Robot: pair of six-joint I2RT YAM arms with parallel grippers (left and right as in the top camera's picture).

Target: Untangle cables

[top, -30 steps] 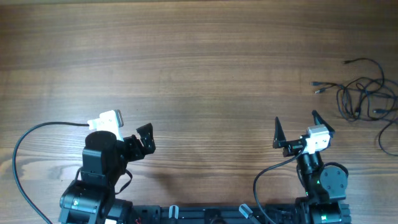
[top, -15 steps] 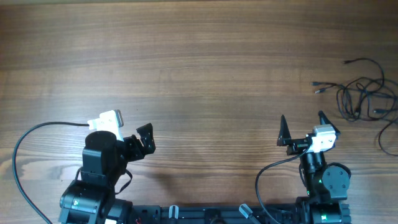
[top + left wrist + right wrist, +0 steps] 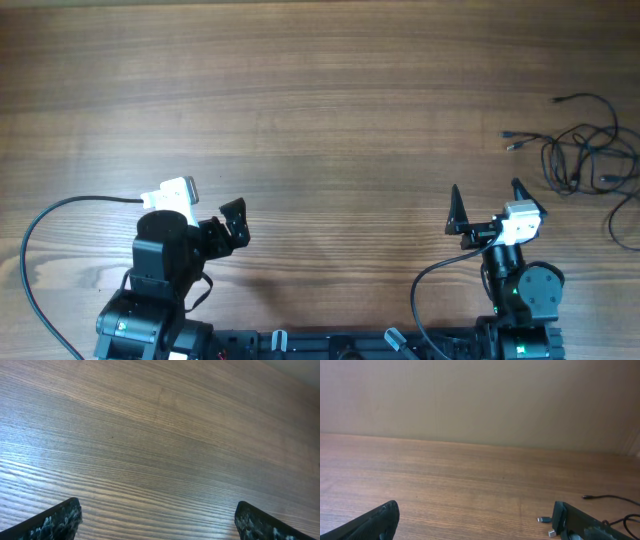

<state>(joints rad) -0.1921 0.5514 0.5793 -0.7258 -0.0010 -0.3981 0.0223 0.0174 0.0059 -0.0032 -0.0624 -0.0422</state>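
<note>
The cables (image 3: 585,150) are thin black cords lying in a loose tangle at the table's far right edge, with small plugs (image 3: 514,140) sticking out to the left. In the right wrist view their plug ends (image 3: 545,520) and one cord (image 3: 610,497) show just beside my right finger (image 3: 575,522). My right gripper (image 3: 485,190) stands open near the front right, well short of the tangle, with nothing between its fingers (image 3: 476,512). My left gripper (image 3: 205,205) is open at the front left, far from the cables, with only bare wood between its fingers (image 3: 157,512).
The wooden table (image 3: 320,100) stretches out in front of both arms. A thick black arm cable (image 3: 40,230) loops along the front left. A plain wall (image 3: 480,395) rises behind the table's far edge.
The right gripper shifted slightly to the right, then stayed still. The left arm and the cables have not moved.
</note>
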